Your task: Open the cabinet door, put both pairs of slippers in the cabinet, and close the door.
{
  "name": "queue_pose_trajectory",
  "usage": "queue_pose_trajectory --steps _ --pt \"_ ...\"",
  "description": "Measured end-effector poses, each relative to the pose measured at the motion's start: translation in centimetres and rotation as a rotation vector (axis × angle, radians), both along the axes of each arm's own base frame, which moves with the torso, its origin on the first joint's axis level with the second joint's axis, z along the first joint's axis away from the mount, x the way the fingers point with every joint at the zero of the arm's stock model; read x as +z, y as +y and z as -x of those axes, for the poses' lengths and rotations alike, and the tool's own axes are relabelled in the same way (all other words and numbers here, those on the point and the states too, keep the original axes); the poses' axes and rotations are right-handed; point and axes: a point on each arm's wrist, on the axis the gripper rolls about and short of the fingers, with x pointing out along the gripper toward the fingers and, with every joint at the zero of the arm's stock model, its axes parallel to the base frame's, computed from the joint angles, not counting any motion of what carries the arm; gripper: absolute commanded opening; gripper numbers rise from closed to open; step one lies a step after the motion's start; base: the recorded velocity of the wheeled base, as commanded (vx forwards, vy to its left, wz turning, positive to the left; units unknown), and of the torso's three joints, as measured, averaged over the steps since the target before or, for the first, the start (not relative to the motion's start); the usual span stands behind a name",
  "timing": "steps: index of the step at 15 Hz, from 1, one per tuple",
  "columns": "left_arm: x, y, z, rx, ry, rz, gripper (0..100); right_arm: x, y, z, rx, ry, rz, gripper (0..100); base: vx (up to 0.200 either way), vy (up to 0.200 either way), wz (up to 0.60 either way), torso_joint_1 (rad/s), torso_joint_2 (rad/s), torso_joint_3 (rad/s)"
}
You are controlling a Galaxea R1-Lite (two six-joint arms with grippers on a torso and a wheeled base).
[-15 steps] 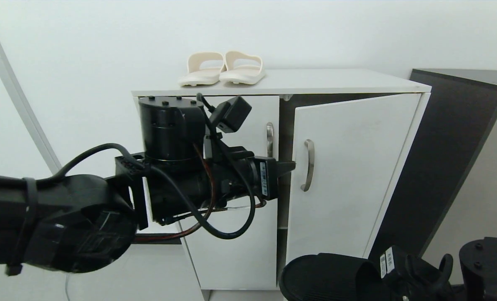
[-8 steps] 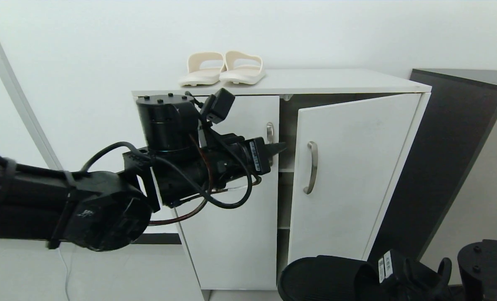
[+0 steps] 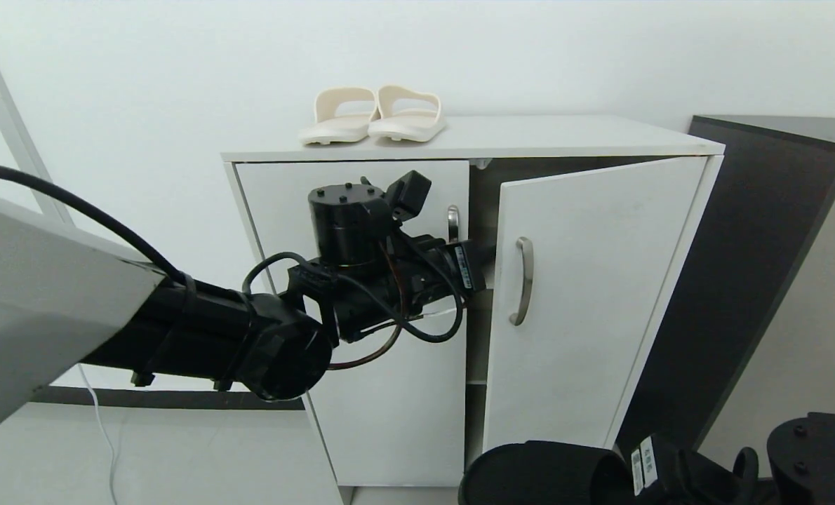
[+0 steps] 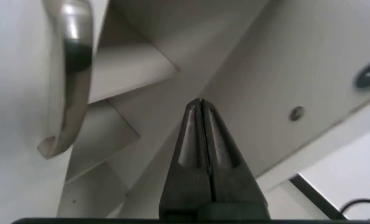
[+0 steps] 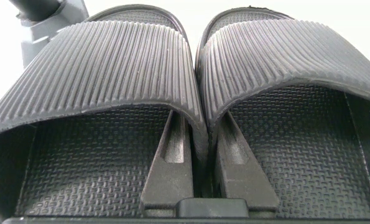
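The white cabinet [image 3: 586, 137] has its left door [image 3: 389, 414] shut and its right door [image 3: 586, 294] ajar, with a dark gap between them. My left gripper [image 3: 484, 256] is shut, its tip in that gap beside the left door's handle [image 4: 69, 74]; the closed fingers [image 4: 200, 149] point at the shelves inside. A cream pair of slippers [image 3: 372, 116] lies on the cabinet top. My right gripper [image 5: 200, 143] is shut on the black pair of slippers [image 5: 129, 74], pinching their two inner edges together, low in front of the right door [image 3: 537, 470].
A dark cabinet [image 3: 775, 245] stands right next to the white one, close behind the ajar door. White wall lies behind and to the left, and a thin cable [image 3: 102, 435] hangs near the floor at the left.
The right door swung slightly further open. My left arm stretched forward and its shut gripper went from in front of the doors into the gap between them. The right gripper with the black slippers sank slightly.
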Motion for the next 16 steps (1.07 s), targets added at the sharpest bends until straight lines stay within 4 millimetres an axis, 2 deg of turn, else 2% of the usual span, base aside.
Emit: queue_pose_trajectory --steps 3,5,6,8,10,13,16 --pt "-0.5 -0.2 -0.2 0.001 0.009 -0.009 0 -0.1 0.0 0.1 0.006 0.003 0.004 0 -0.2 0.0 0.0 0.001 0.0 -0.004" --pt "-0.7 -1.2 0.6 -0.029 -0.013 -0.021 0 -0.2 0.0 0.4 0.019 0.006 0.006 0 -0.2 0.0 0.0 -0.005 0.0 0.0" --pt "-1.0 -2.1 1.7 -0.055 -0.044 -0.036 0 -0.3 0.0 0.6 0.026 0.009 0.01 0 -0.2 0.0 0.0 0.002 0.0 0.002" --pt "-1.1 -3.7 3.7 -0.1 -0.086 -0.04 0 -0.4 0.0 0.9 0.041 0.01 0.012 0 0.0 0.0 0.0 0.0 0.0 0.0" --pt "-1.2 -4.6 5.3 -0.141 -0.095 -0.034 0 -0.4 0.1 1.3 0.06 0.007 0.009 0 0.0 0.0 0.0 0.0 0.0 0.0" --pt "-1.3 -4.7 5.8 -0.149 -0.091 -0.035 0 -0.3 0.0 1.5 0.064 0.004 0.005 0 0.0 0.0 0.0 0.0 0.0 0.0" --pt "-1.1 -3.4 5.5 -0.12 -0.086 -0.038 0 -0.3 0.0 1.5 0.064 0.005 0.005 0 0.0 0.0 0.0 0.0 0.0 0.0"
